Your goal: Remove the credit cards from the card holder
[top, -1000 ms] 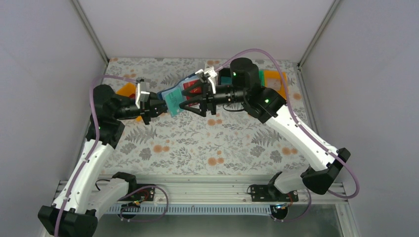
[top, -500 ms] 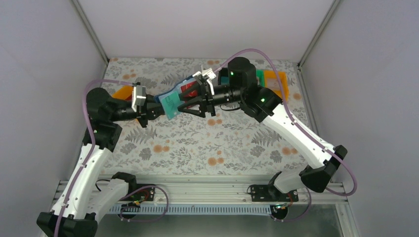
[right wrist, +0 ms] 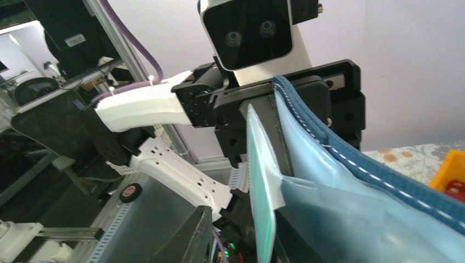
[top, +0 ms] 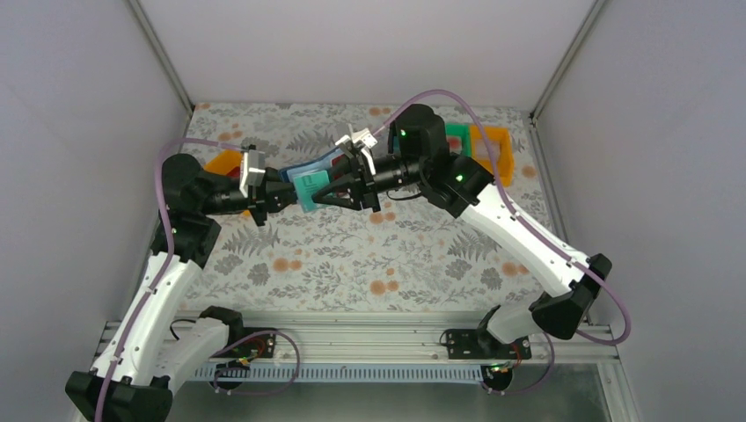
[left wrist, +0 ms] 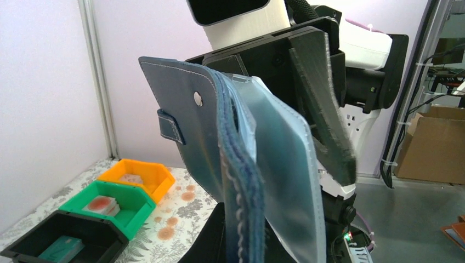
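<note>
Arms meet above the back half of the flower-patterned desk [top: 352,255], jaws facing one another. The left gripper [top: 274,195] has its jaws clamped on the left end of the card holder [top: 310,169], holding the navy wallet up off the desk with its pale blue pockets turned toward the other arm. A teal card [top: 307,188] sticks out of a pocket. The right gripper [top: 327,186] has its jaws either side of that card. I cannot tell whether they pinch it, and its own camera shows a gap on one side of the card. Toward the far right corner sit an orange bin [top: 491,141] and a green bin [top: 457,134]. A black bin [left wrist: 60,235] next to the green one holds a second teal card [left wrist: 57,247].
</note>
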`<action>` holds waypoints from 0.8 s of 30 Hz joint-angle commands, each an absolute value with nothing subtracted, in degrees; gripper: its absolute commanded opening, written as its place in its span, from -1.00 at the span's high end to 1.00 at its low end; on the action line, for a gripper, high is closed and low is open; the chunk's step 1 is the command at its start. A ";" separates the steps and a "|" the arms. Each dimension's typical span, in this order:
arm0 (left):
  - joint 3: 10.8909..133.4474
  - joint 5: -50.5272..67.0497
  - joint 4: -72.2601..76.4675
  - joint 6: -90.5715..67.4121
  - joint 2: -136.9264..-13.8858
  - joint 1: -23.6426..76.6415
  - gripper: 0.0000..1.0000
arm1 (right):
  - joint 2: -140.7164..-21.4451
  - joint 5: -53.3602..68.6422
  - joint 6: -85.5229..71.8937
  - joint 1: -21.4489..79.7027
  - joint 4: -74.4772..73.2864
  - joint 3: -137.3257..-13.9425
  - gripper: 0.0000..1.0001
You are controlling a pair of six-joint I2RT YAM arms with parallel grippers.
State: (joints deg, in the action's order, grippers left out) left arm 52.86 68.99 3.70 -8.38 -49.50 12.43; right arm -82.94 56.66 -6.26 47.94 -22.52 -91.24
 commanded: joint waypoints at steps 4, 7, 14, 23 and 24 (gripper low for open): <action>52.15 69.01 6.20 -9.37 -49.44 12.40 0.95 | -81.80 48.12 -4.67 48.79 -28.50 -93.09 0.92; 53.00 72.77 3.07 -6.13 -49.43 12.50 0.74 | -81.68 45.36 -5.54 48.58 -27.96 -93.12 0.92; 55.71 79.72 -5.41 -0.63 -50.11 12.53 -0.23 | -80.40 44.89 -4.99 47.48 -28.28 -94.22 0.92; 56.18 80.90 -5.16 -1.65 -50.79 12.46 -0.70 | -79.85 44.68 -3.69 46.96 -30.30 -94.84 0.92; 56.31 80.94 -4.85 -2.12 -50.94 12.41 -0.77 | -79.82 44.81 -3.77 46.99 -30.32 -94.48 0.92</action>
State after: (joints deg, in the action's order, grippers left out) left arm 54.06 75.79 -6.13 -2.37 -51.13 11.99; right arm -80.51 48.77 -4.86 47.94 -29.67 -93.56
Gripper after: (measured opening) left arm 0.841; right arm 0.041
